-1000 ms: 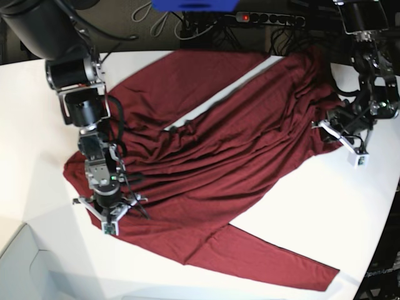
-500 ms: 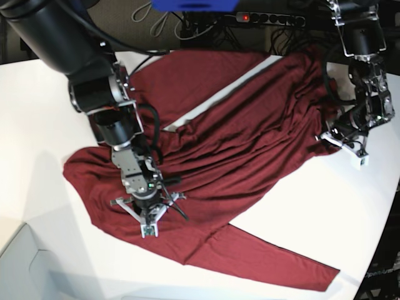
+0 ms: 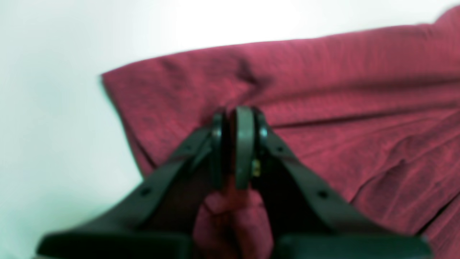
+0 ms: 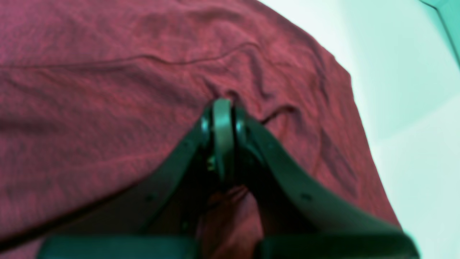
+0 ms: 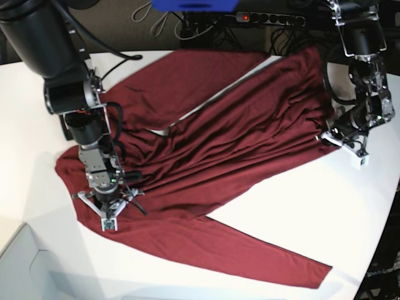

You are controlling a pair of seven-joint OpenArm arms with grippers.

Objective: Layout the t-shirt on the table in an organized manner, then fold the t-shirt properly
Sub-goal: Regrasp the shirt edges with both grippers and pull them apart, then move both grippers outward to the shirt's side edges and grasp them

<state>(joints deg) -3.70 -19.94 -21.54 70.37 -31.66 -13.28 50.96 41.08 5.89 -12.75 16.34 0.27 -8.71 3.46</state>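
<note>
Base view: maroon t-shirt (image 5: 219, 150) spread diagonally across the white table (image 5: 37, 112), rumpled, one sleeve trailing toward the near edge. Left gripper (image 5: 340, 139) pinched shut on cloth at the far-side hem, right gripper (image 5: 107, 211) shut and sweeping over fabric at the opposite end. Layout under way, wrinkles not yet pulled flat, sleeves not squared; no fold made so far

Robot lab, power strip (image 5: 270, 19), tangled cables (image 5: 156, 19) behind white table (image 5: 25, 106)
</note>
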